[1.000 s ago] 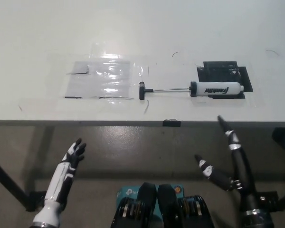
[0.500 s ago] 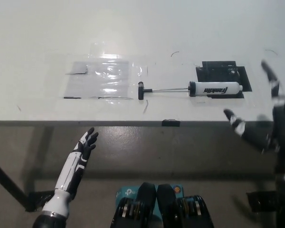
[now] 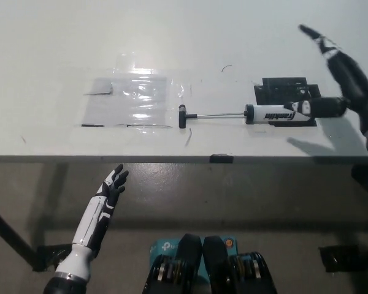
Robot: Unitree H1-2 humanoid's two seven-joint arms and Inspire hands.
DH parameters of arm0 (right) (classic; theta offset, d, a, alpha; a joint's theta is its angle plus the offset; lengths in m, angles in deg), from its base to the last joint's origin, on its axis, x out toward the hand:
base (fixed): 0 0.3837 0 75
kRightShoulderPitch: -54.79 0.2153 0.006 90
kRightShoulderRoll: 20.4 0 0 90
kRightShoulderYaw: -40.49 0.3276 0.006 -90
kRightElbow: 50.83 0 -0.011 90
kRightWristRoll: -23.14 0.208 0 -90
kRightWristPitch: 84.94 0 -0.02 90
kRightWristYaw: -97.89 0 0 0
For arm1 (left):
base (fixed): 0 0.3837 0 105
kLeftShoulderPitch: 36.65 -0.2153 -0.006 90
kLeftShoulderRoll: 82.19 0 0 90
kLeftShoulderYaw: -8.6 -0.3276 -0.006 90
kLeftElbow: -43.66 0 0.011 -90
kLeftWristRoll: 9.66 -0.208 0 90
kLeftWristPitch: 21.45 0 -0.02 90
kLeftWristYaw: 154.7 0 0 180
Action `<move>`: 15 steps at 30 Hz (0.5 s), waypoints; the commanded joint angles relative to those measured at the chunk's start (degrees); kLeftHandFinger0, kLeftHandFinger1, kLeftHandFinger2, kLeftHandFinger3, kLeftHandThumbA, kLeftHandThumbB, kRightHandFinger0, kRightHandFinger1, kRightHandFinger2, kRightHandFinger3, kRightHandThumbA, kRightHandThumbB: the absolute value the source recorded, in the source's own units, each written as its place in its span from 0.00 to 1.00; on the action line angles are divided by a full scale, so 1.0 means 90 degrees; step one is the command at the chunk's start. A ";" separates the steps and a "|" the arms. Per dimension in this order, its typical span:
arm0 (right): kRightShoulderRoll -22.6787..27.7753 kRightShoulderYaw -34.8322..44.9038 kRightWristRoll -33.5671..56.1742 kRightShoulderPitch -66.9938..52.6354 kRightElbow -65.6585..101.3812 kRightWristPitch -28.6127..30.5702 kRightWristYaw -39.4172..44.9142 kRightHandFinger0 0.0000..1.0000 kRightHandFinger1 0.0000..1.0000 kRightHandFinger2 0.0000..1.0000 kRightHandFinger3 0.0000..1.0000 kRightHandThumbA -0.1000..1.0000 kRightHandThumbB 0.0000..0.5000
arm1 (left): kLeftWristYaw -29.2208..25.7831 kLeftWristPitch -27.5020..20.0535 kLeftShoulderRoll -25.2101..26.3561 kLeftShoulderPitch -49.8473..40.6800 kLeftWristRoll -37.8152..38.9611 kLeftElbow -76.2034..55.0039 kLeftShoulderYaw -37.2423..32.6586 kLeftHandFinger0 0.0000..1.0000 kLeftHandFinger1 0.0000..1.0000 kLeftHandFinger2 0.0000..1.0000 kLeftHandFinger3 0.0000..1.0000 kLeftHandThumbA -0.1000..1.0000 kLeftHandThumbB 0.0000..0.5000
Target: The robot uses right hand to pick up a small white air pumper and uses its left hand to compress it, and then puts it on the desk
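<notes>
The small white air pumper lies on the white desk, its barrel on a black patch. Its thin rod is drawn out to the left and ends in a black T-handle. My black right hand hovers open over the desk at the right, its fingers spread, with the lower one reaching across the barrel's right end. It does not touch the barrel. My white left hand rests open below the desk's front edge at the lower left.
A clear plastic sheet is taped flat on the desk left of the handle. A small black clip sits on the desk's front edge. Below the edge is grey floor, with a dark table leg at the lower left.
My right hand has risen from below the desk edge up and over the desk to the pumper's right end. The left hand has lifted slightly. The pumper has not moved.
</notes>
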 commanded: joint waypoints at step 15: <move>-0.0109 -0.0808 0.0330 0.2652 -0.4190 -0.0503 0.2339 1.00 1.00 1.00 1.00 1.00 0.87 | 0.0059 -0.0158 0.0020 0.0200 -0.0136 -0.0082 -0.0017 1.00 1.00 1.00 1.00 1.00 0.37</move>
